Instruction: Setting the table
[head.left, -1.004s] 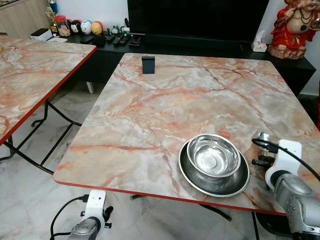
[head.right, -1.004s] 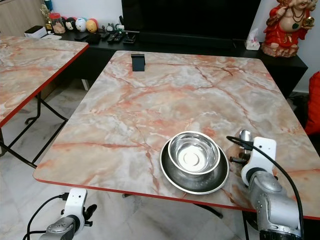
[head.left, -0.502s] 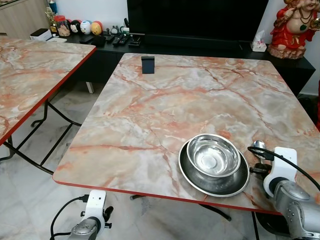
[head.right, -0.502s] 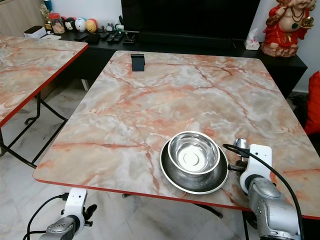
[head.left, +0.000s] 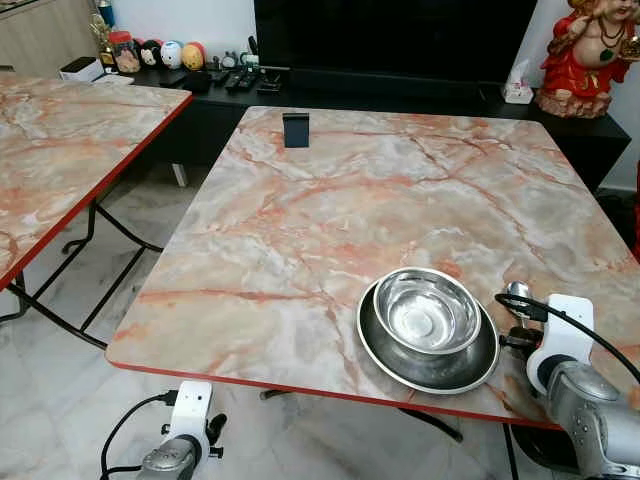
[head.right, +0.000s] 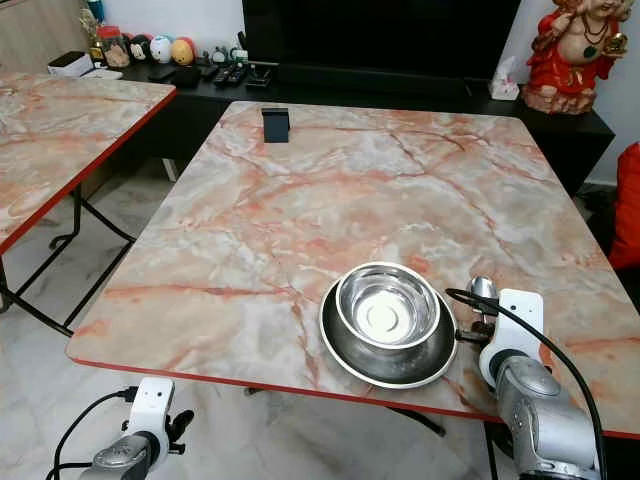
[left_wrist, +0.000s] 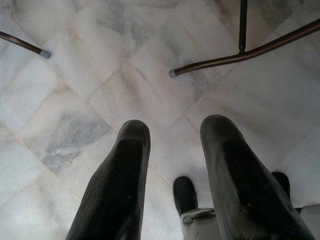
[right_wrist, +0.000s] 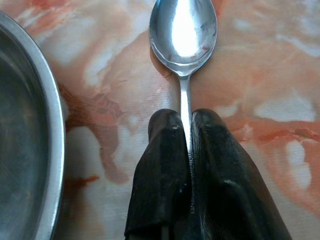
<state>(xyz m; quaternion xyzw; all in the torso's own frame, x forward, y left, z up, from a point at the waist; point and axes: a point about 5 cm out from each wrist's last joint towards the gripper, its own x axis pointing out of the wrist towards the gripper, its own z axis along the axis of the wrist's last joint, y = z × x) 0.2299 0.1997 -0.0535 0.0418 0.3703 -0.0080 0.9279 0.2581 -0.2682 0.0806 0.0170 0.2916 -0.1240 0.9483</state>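
A steel bowl (head.left: 427, 310) sits inside a wider steel plate (head.left: 430, 366) near the front right of the marble table (head.left: 330, 220). My right gripper (right_wrist: 186, 119) is shut on the handle of a steel spoon (right_wrist: 183, 30). It holds the spoon just right of the plate's rim (right_wrist: 47, 125), with the spoon bowl (head.left: 517, 292) pointing away from me. The spoon is very low over the tabletop; whether it touches I cannot tell. Below the table's front edge hangs my left gripper (left_wrist: 170, 145), open over the floor.
A small black stand (head.left: 296, 130) is at the table's far left. A second marble table (head.left: 60, 140) stands to the left, a gap of floor between them. Behind are a black cabinet with remotes (head.left: 240, 78) and a red statue (head.left: 590, 50). Metal table legs (left_wrist: 240, 50) cross the floor.
My right arm has come down and slightly towards me, bringing the spoon low beside the plate. The left arm has not moved.
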